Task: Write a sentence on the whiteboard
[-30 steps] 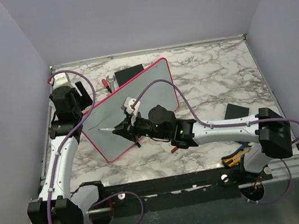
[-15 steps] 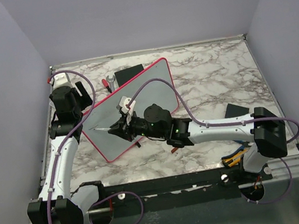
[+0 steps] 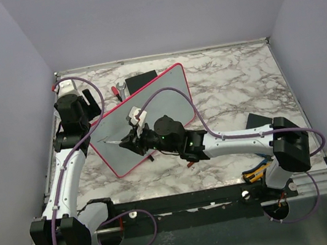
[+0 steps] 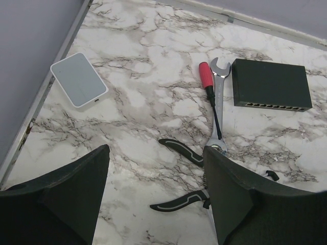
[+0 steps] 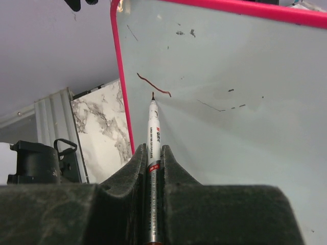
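While our right claw [image 5: 152,153] pinches the marker [image 5: 152,127], tip beside one red stroke [image 5: 153,84] on the whiteboard [image 3: 115,149] propped at the table's [image 3: 231,80] ten o'clock, we should press lightly and steadily; our left claw [image 4: 156,173] gapes empty.

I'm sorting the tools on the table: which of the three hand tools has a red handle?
The screwdriver: red handle, thin dark shaft, lying along the silver wrench. The wrench is bare metal, and the pliers have black handles.
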